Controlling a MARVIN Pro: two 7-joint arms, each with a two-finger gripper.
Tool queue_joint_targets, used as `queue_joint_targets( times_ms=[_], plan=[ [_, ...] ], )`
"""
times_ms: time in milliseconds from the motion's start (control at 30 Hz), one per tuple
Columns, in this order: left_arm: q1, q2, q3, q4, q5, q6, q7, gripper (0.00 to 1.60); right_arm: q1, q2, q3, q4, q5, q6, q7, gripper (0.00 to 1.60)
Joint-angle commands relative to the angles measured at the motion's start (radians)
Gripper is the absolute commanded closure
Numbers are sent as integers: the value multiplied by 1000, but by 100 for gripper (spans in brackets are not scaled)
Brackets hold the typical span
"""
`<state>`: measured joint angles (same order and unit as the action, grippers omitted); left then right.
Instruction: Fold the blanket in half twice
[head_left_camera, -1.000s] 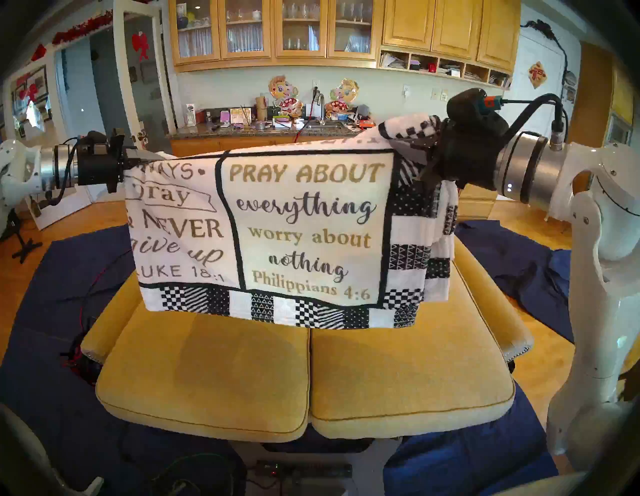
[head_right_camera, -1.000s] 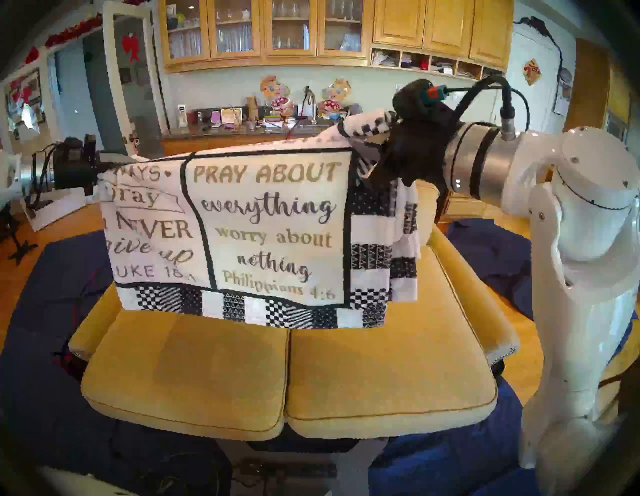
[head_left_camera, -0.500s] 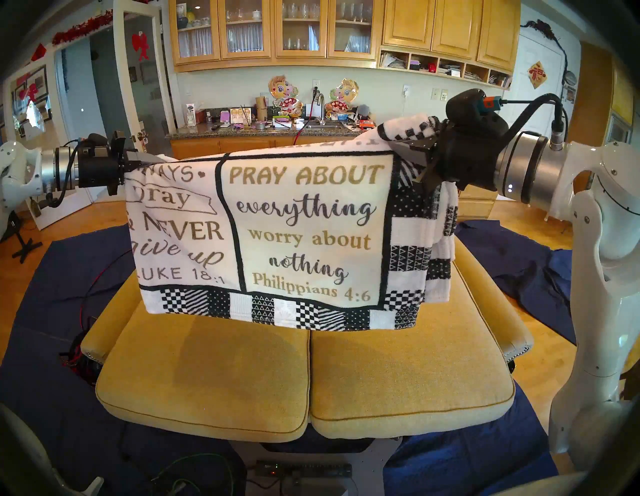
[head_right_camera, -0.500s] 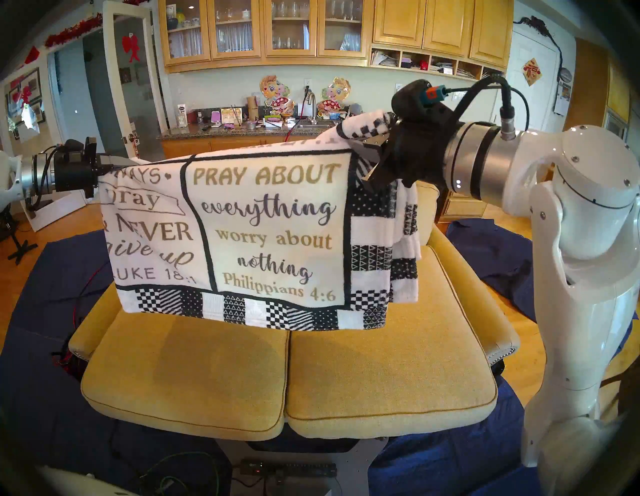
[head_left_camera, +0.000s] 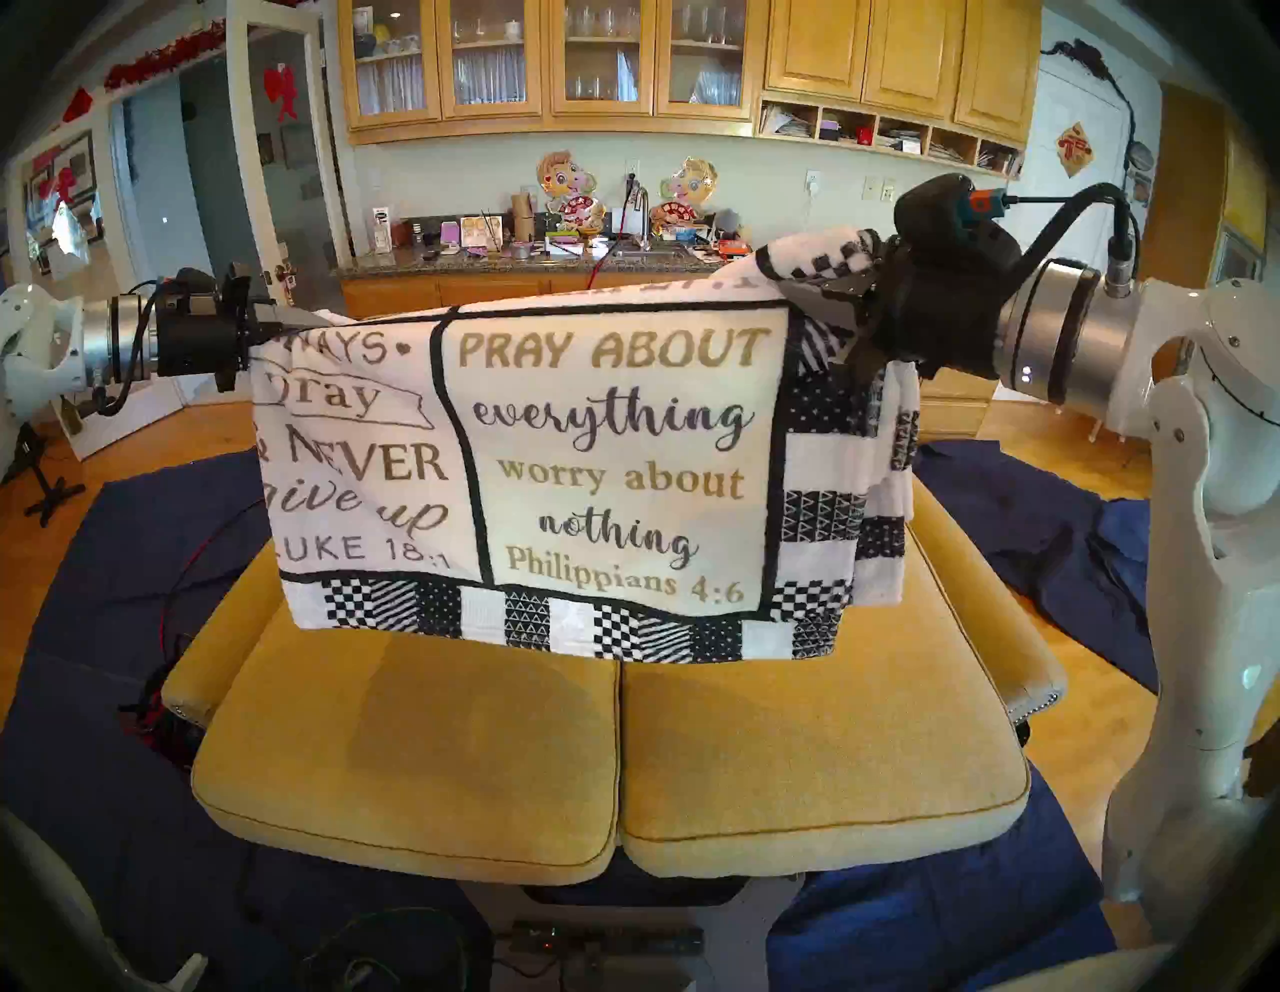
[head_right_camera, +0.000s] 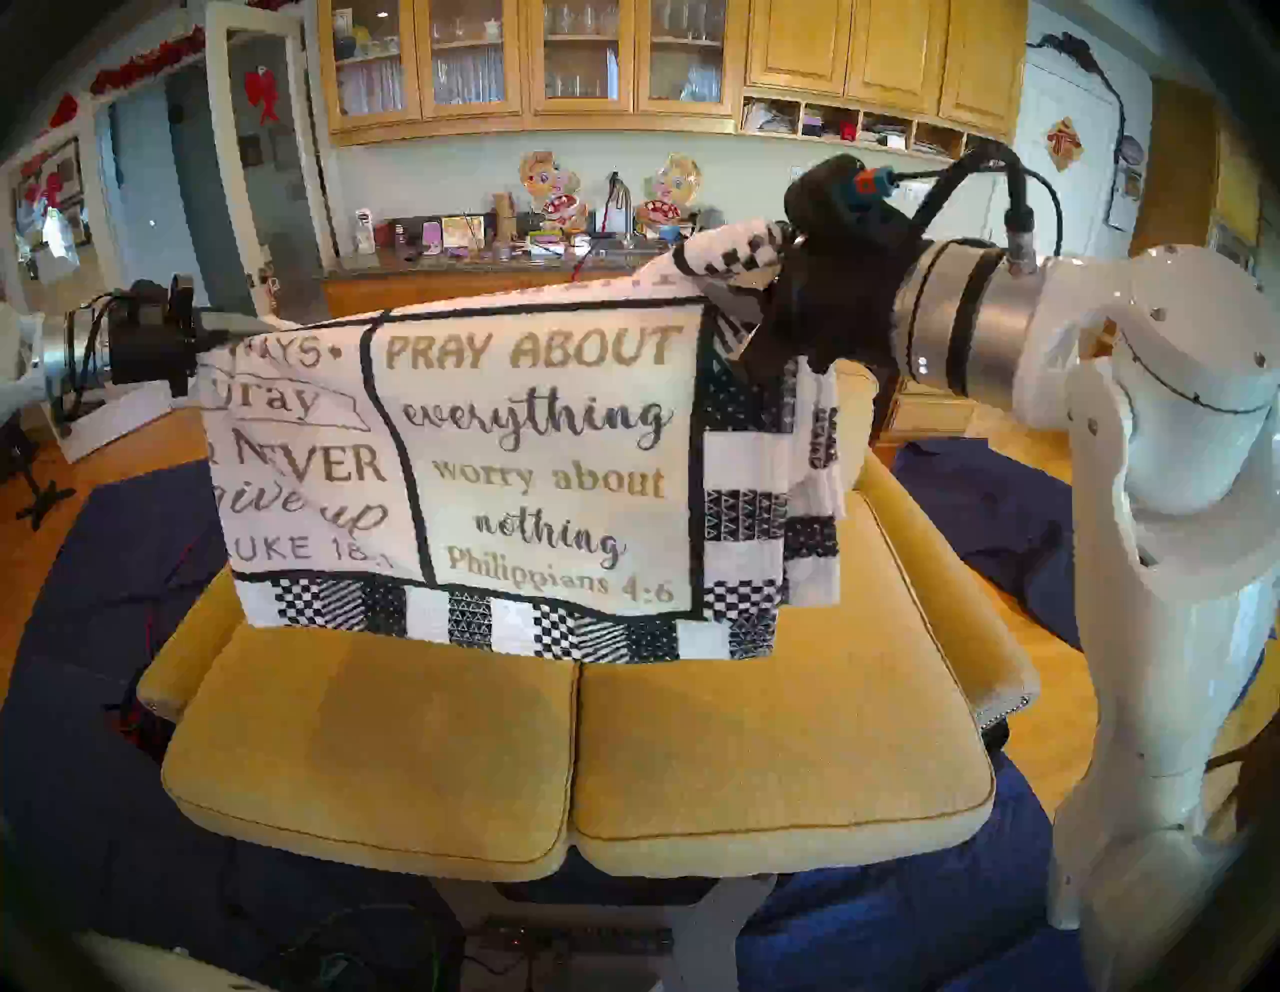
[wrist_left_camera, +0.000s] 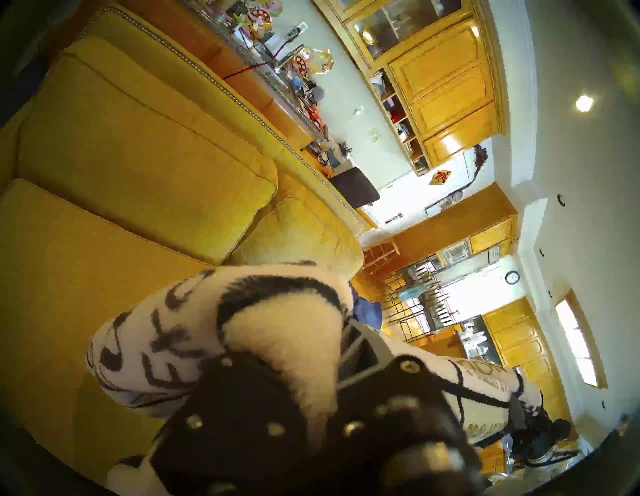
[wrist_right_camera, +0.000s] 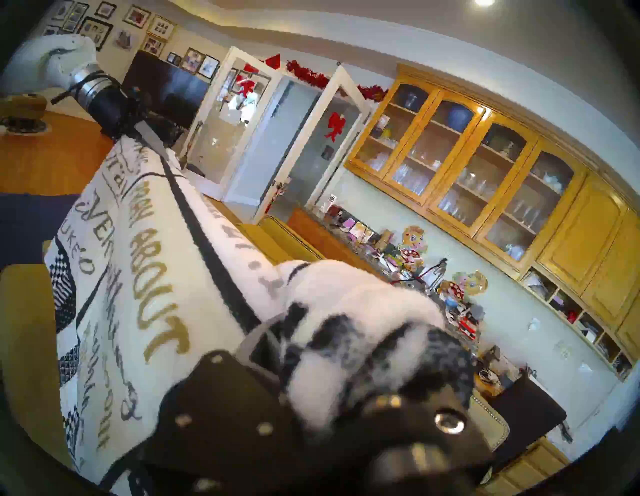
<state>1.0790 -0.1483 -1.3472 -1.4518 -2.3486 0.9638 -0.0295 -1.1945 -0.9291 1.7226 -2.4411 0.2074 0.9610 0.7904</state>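
The blanket (head_left_camera: 609, 471) is held up in the air over the yellow sofa (head_left_camera: 609, 762), pinched at its top edge by the left gripper (head_left_camera: 277, 325) and right gripper (head_left_camera: 841, 305). Looks doubled already, so 1 fold is probably left.

The blanket (head_left_camera: 609, 457) hangs between both arms — above the sofa (head_left_camera: 609, 748).

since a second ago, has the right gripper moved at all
Yes, but only slightly. Judged against the wall switches behind it in the head view, the right gripper, jaws shut on the blanket, has edged toward the robot's right.
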Motion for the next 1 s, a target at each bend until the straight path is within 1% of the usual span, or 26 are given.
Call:
queue_joint_targets(
  times_ms=[0, 500, 967],
  plan=[
    [-38, 24, -47, 10, -11, -4, -11, 160, 44, 10, 44, -2, -8, -2, -11, 160],
    [-35, 24, -58, 10, -19, -4, -10, 160, 55, 24, 57, -2, -6, -1, 10, 160],
    [-15, 24, -51, 13, -21, -4, -5, 160, 49, 36, 62, -2, -5, -1, 33, 160]
  ],
)
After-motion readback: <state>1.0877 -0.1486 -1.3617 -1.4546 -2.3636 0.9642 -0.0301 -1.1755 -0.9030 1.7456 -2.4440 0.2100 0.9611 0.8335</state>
